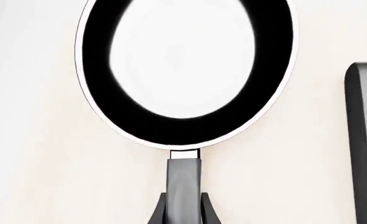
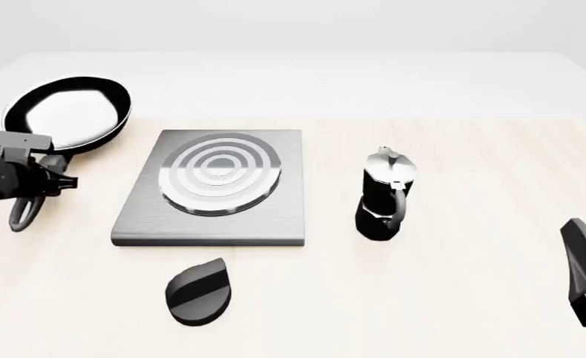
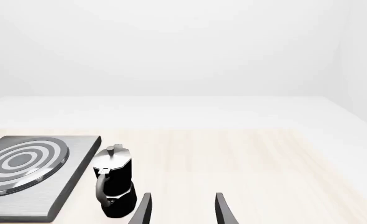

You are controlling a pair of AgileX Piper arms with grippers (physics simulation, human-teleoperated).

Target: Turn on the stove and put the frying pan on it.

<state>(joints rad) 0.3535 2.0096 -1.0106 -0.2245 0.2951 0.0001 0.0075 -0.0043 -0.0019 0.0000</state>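
Observation:
The frying pan (image 2: 69, 115) is at the far left, left of the stove, with its glossy inside facing up. Its grey handle (image 2: 21, 212) runs back toward me. My left gripper (image 2: 33, 179) is shut on the handle. In the left wrist view the pan (image 1: 102, 93) fills the frame and the two fingers (image 1: 158, 212) clamp the handle (image 1: 183, 182). The stove (image 2: 213, 227) lies flat in the middle, with nothing on its ring burner (image 2: 221, 173). The black knob (image 2: 198, 291) lies in front of it. My right gripper (image 3: 182, 210) is open and empty at the near right (image 2: 584, 268).
A black-and-silver moka pot (image 2: 385, 195) stands upright just right of the stove; it also shows in the right wrist view (image 3: 114, 182) beside the stove plate (image 3: 77, 158). The stove's edge (image 1: 364, 140) shows in the left wrist view.

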